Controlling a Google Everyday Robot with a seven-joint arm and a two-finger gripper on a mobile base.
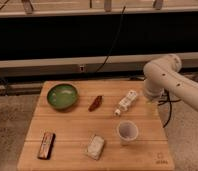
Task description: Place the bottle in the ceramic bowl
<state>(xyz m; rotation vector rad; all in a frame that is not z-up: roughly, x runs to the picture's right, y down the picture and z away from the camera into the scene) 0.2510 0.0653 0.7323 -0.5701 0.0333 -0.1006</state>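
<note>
The white squeeze bottle (127, 101) lies on its side on the wooden table (72, 127), right of centre, with its narrow cap end pointing toward the front left. The green ceramic bowl (62, 95) sits empty at the back left. My white arm (164, 75) bends over the table's right back corner. The gripper (151, 96) is at the arm's lower end, just right of the bottle and apart from it, holding nothing that I can see.
A clear plastic cup (127, 132) stands in front of the bottle. A reddish-brown item (96, 103) lies between bowl and bottle. A dark snack bar (46, 144) and a pale packet (95, 146) lie near the front edge. Cables hang behind the table's right side.
</note>
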